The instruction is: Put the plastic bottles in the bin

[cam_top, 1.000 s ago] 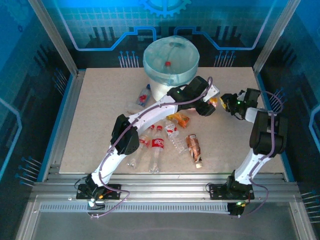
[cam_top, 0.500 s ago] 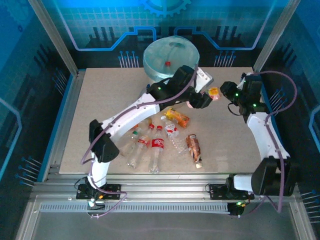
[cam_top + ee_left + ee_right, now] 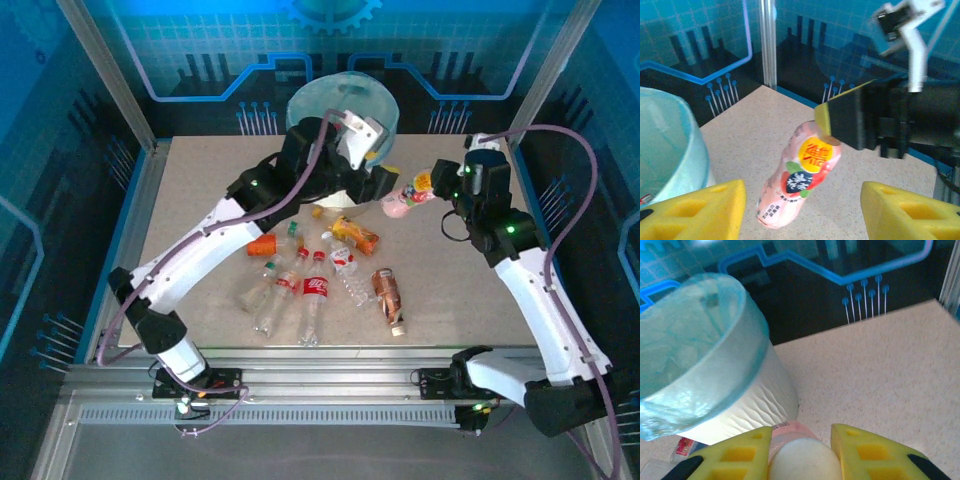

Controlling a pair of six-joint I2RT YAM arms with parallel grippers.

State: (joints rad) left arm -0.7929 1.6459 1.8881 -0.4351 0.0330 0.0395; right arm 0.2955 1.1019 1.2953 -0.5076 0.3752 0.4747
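My right gripper (image 3: 432,186) is shut on the neck of a pink bottle (image 3: 406,199) with a yellow and red label, holding it tilted above the table just right of the bin (image 3: 308,102). In the right wrist view its yellow fingers (image 3: 747,450) clamp the white cap of the pink bottle (image 3: 790,431), with the bin (image 3: 715,365) close ahead on the left. My left gripper (image 3: 383,184) is open beside the bin, facing the pink bottle (image 3: 800,182), and nothing lies between its fingers (image 3: 715,205). Several plastic bottles (image 3: 316,290) lie mid-table.
The loose bottles include an orange-labelled one (image 3: 356,236), a brown one (image 3: 387,291) and a crushed orange one (image 3: 262,244). The left arm crosses over the bin's front. Aluminium frame posts (image 3: 100,60) and blue panels wall the table.
Both arms have stretched out toward the bin. The right gripper carried the pink bottle left and up. The left gripper swung back beside the bin, uncovering bottles beneath its arm.
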